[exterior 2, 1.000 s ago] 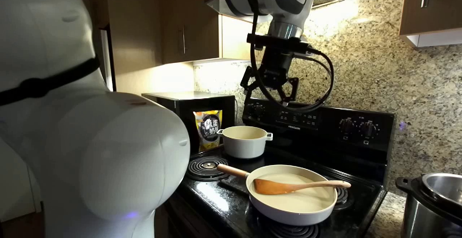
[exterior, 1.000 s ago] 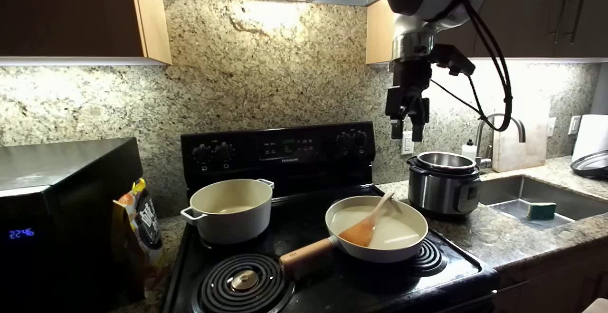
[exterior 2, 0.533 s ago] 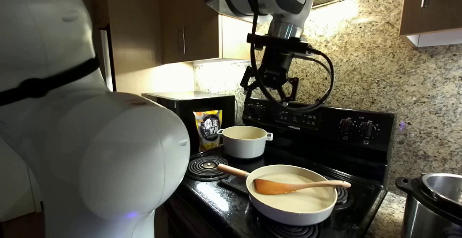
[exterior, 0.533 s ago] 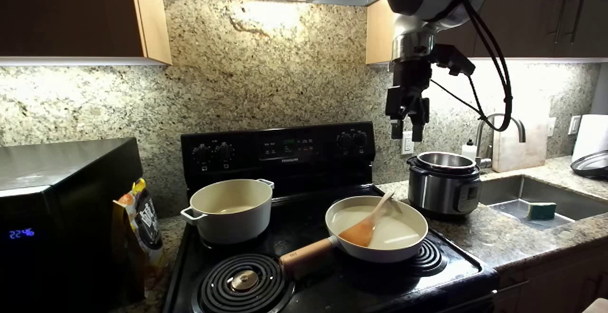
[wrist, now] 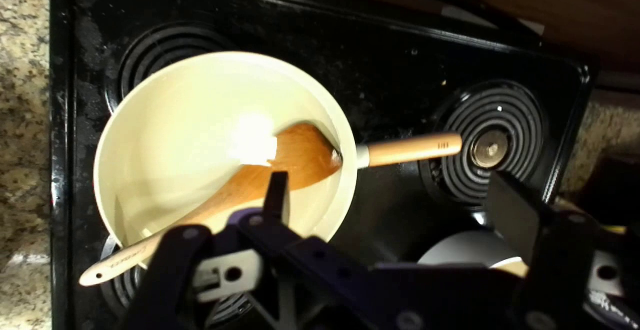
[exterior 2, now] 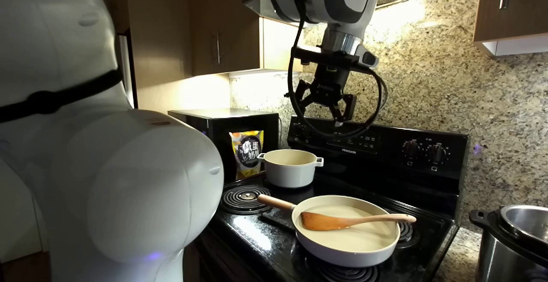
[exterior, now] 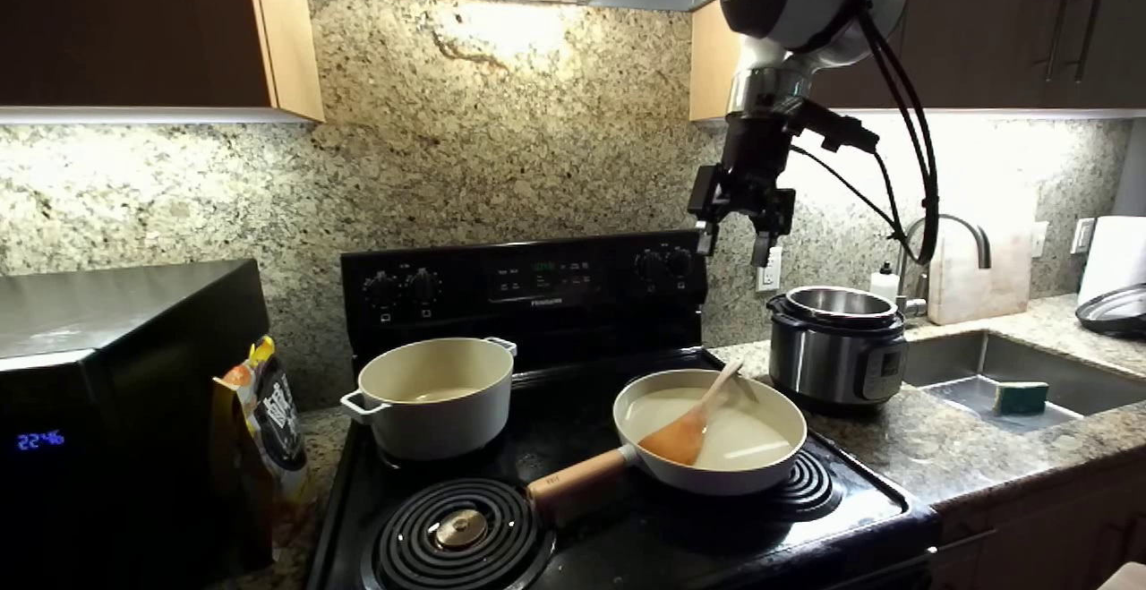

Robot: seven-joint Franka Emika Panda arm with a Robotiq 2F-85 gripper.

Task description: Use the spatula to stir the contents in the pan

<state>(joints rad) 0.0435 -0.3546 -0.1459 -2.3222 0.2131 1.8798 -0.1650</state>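
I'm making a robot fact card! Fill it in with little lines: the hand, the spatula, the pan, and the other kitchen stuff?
hand: open, up in the air, holding nothing
spatula: blade inside the pan, handle poking out past the edge
pan: on the stove
contents: pale, hard to tell from the pan's cream inside
pot: also on the stove
steel cooker: on the counter
sponge: in the sink
stirring: not yet
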